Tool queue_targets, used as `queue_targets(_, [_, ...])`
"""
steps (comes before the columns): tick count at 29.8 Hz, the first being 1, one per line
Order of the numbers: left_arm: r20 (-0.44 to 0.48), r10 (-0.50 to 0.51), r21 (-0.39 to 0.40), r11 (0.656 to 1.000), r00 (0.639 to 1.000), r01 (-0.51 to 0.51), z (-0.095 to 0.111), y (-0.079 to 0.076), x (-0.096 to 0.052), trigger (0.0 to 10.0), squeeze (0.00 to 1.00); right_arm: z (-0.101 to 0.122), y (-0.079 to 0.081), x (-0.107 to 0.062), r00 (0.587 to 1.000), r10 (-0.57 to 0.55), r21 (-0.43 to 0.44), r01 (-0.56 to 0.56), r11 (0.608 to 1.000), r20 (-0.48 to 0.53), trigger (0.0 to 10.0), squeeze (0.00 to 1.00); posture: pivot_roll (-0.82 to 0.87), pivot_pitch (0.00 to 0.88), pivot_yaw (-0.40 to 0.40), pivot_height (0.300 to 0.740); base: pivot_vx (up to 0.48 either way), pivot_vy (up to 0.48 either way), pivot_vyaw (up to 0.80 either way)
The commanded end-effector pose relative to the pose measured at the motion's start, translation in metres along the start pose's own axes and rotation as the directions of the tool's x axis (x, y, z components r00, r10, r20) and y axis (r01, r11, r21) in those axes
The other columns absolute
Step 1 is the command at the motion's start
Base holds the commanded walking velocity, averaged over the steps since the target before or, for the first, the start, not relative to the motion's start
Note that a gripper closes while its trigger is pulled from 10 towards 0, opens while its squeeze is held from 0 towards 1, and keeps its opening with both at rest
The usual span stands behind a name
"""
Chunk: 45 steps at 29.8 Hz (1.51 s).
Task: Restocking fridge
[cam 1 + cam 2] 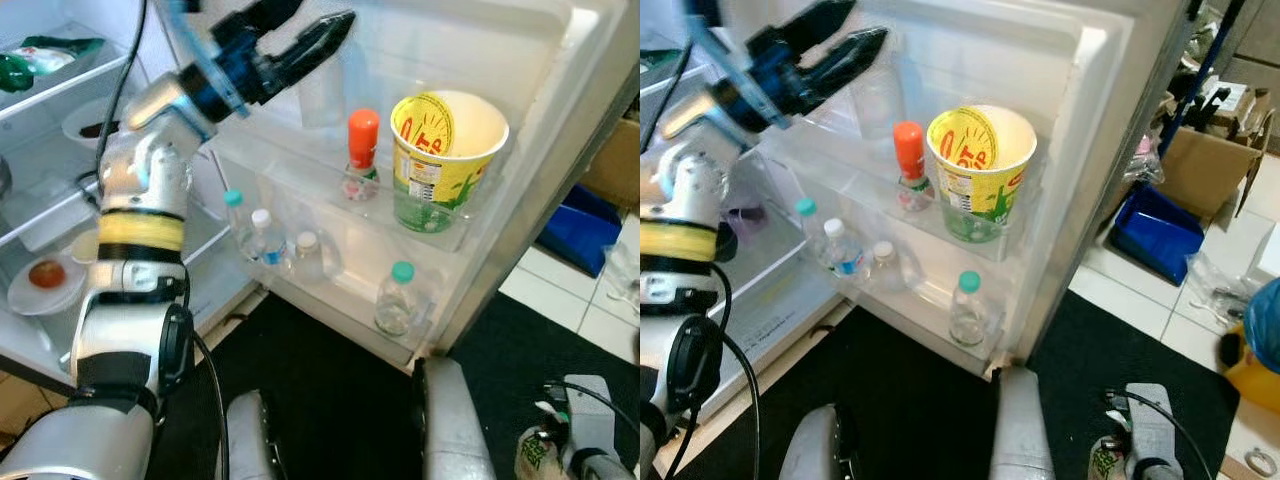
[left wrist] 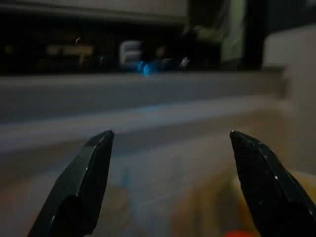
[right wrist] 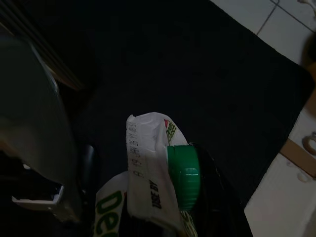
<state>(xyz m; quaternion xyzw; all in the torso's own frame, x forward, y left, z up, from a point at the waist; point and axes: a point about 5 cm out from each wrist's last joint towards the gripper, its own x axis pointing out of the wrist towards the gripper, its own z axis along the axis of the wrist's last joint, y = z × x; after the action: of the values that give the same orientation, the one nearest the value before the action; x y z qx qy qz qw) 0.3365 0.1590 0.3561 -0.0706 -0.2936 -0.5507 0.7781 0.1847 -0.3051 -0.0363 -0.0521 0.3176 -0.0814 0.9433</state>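
My left gripper (image 1: 310,28) is raised to the top of the open fridge door, with its black fingers (image 2: 94,168) spread apart and nothing between them. Just beyond it a clear tumbler (image 1: 320,95) stands on the upper door shelf (image 1: 440,235), beside an orange-capped bottle (image 1: 361,155) and a yellow noodle cup (image 1: 445,150). Low at my right side, my right gripper (image 1: 552,455) is shut on a white pouch (image 3: 153,168) with green print and a green cap (image 3: 182,177).
Several small water bottles (image 1: 262,240) stand in the lower door shelf, one with a teal cap (image 1: 397,300). Inside the fridge are a plate with a tomato (image 1: 45,280) and a green bag (image 1: 40,55). A blue bin (image 1: 580,235) and cardboard box (image 1: 1205,165) sit right, past a black mat (image 1: 330,380).
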Motion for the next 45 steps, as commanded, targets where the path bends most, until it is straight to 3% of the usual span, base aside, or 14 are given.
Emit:
queue_targets(1, [0.024, -0.045, 0.031, 0.999, 0.999, 0.045, 0.017, -0.007, -0.011, 10.0, 0.0, 0.003, -0.005, -0.002, 0.999, 0.015, 0.035, -0.016, 0.999, 0.04, 10.0, 0.0, -0.1, 0.101, 0.036, 0.537, 0.0, 0.0, 0.0])
queue_targets(5, [0.029, -0.024, 0.051, 0.998, 0.999, 0.023, 0.021, -0.009, -0.023, 10.0, 0.0, 0.008, -0.005, -0.002, 0.996, 0.046, 0.074, -0.052, 0.996, 0.079, 10.0, 0.0, -0.1, 0.103, 0.034, 0.537, 0.0, 0.0, 0.0])
queue_targets(12, [0.052, 0.129, 0.053, 0.99, 0.99, -0.131, 0.028, -0.005, -0.067, 10.0, 0.0, 0.024, 0.005, 0.001, 0.96, 0.212, 0.137, -0.238, 0.962, 0.181, 10.0, 0.0, -0.09, 0.109, 0.035, 0.537, 0.0, 0.0, 0.0])
queue_targets(16, [-0.042, 0.22, -0.048, 0.974, 0.975, -0.221, -0.001, -0.015, -0.111, 10.0, 0.0, 0.036, 0.002, -0.001, 0.914, 0.295, 0.189, -0.353, 0.916, 0.278, 10.0, 0.0, -0.07, 0.111, 0.03, 0.537, 0.0, 0.0, 0.0])
queue_targets(17, [-0.042, 0.22, -0.048, 0.974, 0.975, -0.221, -0.001, -0.015, -0.111, 10.0, 0.0, 0.036, 0.002, -0.001, 0.914, 0.295, 0.189, -0.353, 0.916, 0.278, 10.0, 0.0, -0.07, 0.111, 0.03, 0.537, 0.0, 0.0, 0.0])
queue_targets(21, [-0.144, 0.335, -0.162, 0.92, 0.931, -0.356, -0.039, -0.024, -0.156, 10.0, 0.0, 0.056, -0.003, -0.01, 0.804, 0.41, 0.163, -0.516, 0.841, 0.43, 10.0, 0.0, -0.08, 0.114, 0.033, 0.537, 0.0, 0.0, 0.0])
queue_targets(24, [-0.16, 0.365, -0.188, 0.901, 0.917, -0.391, -0.047, -0.026, -0.166, 10.0, 0.0, 0.061, -0.005, -0.014, 0.767, 0.443, 0.144, -0.559, 0.816, 0.465, 10.0, 0.0, -0.08, 0.114, 0.033, 0.537, 0.0, 0.0, 0.0])
queue_targets(29, [-0.226, 0.525, -0.277, 0.773, 0.821, -0.571, -0.078, -0.033, -0.209, 10.0, 0.0, 0.076, -0.011, -0.034, 0.589, 0.571, 0.045, -0.718, 0.695, 0.572, 10.0, 0.0, -0.08, 0.112, 0.028, 0.537, 0.0, 0.0, 0.0])
queue_targets(34, [-0.26, 0.574, -0.298, 0.718, 0.777, -0.629, -0.09, -0.037, -0.224, 10.0, 0.0, 0.077, -0.012, -0.04, 0.554, 0.598, 0.017, -0.742, 0.671, 0.579, 10.0, 0.0, -0.08, 0.112, 0.028, 0.537, 0.0, 0.0, 0.0])
queue_targets(36, [-0.31, 0.644, -0.317, 0.623, 0.699, -0.715, -0.107, -0.044, -0.245, 10.0, 0.0, 0.079, -0.012, -0.051, 0.486, 0.65, -0.018, -0.793, 0.609, 0.584, 10.0, 0.0, -0.08, 0.113, 0.032, 0.537, 0.0, 0.0, 0.0])
queue_targets(40, [-0.343, 0.677, -0.327, 0.564, 0.651, -0.758, -0.117, -0.05, -0.257, 10.0, 0.0, 0.081, -0.009, -0.06, 0.426, 0.697, -0.036, -0.839, 0.543, 0.576, 10.0, 0.0, -0.08, 0.114, 0.034, 0.537, 0.0, 0.0, 0.0])
queue_targets(41, [-0.359, 0.687, -0.334, 0.537, 0.631, -0.775, -0.123, -0.054, -0.262, 10.0, 0.0, 0.083, -0.006, -0.066, 0.379, 0.729, -0.046, -0.871, 0.489, 0.571, 10.0, 0.0, -0.08, 0.114, 0.034, 0.537, 0.0, 0.0, 0.0])
queue_targets(42, [-0.359, 0.687, -0.334, 0.537, 0.631, -0.775, -0.123, -0.054, -0.262, 10.0, 0.0, 0.083, -0.006, -0.066, 0.379, 0.729, -0.046, -0.871, 0.489, 0.571, 10.0, 0.0, -0.08, 0.114, 0.034, 0.537, 0.0, 0.0, 0.0])
queue_targets(45, [-0.411, 0.715, -0.347, 0.451, 0.565, -0.822, -0.14, -0.067, -0.277, 10.0, 0.0, 0.094, 0.009, -0.084, 0.229, 0.807, -0.094, -0.939, 0.33, 0.544, 10.0, 0.0, -0.08, 0.114, 0.034, 0.537, 0.0, 0.0, 0.0])
